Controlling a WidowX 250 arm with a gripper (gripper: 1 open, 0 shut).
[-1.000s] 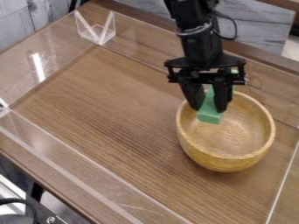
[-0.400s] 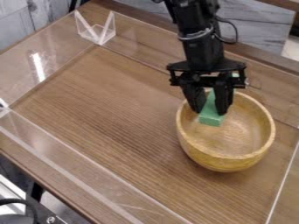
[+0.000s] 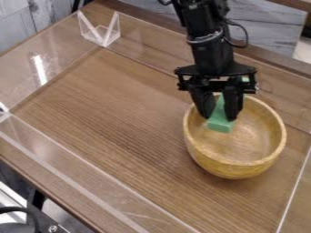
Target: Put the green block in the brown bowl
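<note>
The brown bowl [image 3: 235,155] is a round, light tan wooden bowl on the right side of the wooden table. The green block [image 3: 220,119] hangs on end over the bowl's back-left part, its lower end down inside the rim. My gripper [image 3: 216,108] points steeply down from the black arm and is shut on the block's upper part, one dark finger on each side. The block's top is hidden between the fingers.
Clear acrylic walls [image 3: 43,64] border the wooden tabletop [image 3: 109,118] along the left and front. A small clear stand [image 3: 98,29] sits at the back left corner. A grey, marble-patterned wall stands behind the arm.
The gripper with the green block has shifted very slightly to the right over the bowl; the grip is unchanged.
</note>
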